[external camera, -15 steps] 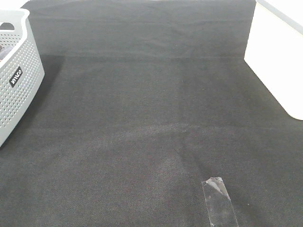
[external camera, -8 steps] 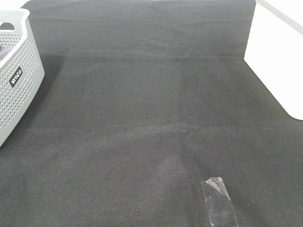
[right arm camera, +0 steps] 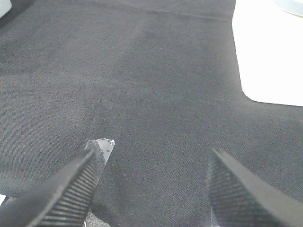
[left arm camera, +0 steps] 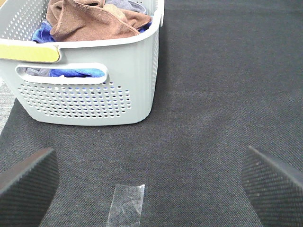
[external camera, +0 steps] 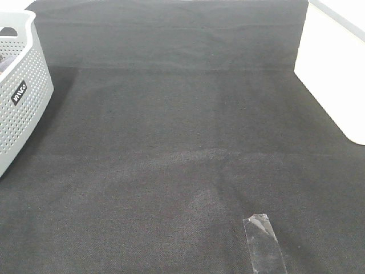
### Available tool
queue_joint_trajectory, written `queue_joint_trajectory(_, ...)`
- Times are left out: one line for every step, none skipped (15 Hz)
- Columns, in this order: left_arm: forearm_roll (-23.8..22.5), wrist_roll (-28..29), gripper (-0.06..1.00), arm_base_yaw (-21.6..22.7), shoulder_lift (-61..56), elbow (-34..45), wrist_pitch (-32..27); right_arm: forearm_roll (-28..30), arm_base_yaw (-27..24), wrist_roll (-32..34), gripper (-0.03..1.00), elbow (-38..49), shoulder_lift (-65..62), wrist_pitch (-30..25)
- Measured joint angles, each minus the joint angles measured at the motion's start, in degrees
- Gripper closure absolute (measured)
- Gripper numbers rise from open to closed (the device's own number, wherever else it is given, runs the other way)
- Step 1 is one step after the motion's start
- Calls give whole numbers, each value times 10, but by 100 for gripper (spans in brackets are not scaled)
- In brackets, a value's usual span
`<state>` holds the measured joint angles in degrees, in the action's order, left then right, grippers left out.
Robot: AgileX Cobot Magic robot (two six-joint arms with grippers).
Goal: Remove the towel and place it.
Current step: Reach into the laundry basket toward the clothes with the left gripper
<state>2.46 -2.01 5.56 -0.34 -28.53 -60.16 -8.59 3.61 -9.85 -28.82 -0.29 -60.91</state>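
At the far left of the high view, a grey perforated laundry basket [external camera: 20, 85] is cut off by the frame edge, and its inside is too little seen to tell the contents. The left wrist view looks into it: the reddish-brown towel [left arm camera: 90, 21] lies bunched on top, against a blue cloth [left arm camera: 45, 33]. The towel's upper part runs out of frame. It is so crumpled that neither its long axis nor the way it points can be told. The left pincer [left arm camera: 151, 189] hangs over the black-clothed counter [external camera: 171, 125] just short of the basket, spread wide and empty, with only its two dark tips in frame. A strip of clear tape [left arm camera: 126, 205] lies between them. Further right in the high view, another clear tape strip [external camera: 264, 242] sits near the front edge. The right pincer [right arm camera: 151, 189] is only partly open with nothing in it, one fingertip overlapping that strip. At the far right a white surface [external camera: 333, 74] is cut off by the frame.
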Motion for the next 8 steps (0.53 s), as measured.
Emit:
queue_joint_trajectory(0,0,-5,0,0,0,0,0,0,0,35,0,0,0)
queue_joint_trajectory(0,0,-5,0,0,0,0,0,0,0,35,0,0,0)
queue_joint_trajectory(0,0,-5,0,0,0,0,0,0,0,35,0,0,0)
queue_joint_trajectory(0,0,-5,0,0,0,0,0,0,0,35,0,0,0)
queue_joint_trajectory(1,0,-5,0,0,0,0,0,0,0,35,0,0,0)
queue_joint_trajectory(1,0,-5,0,0,0,0,0,0,0,35,0,0,0)
queue_joint_trajectory(1,0,-5,0,0,0,0,0,0,0,35,0,0,0)
queue_joint_trajectory(1,0,-5,0,0,0,0,0,0,0,35,0,0,0)
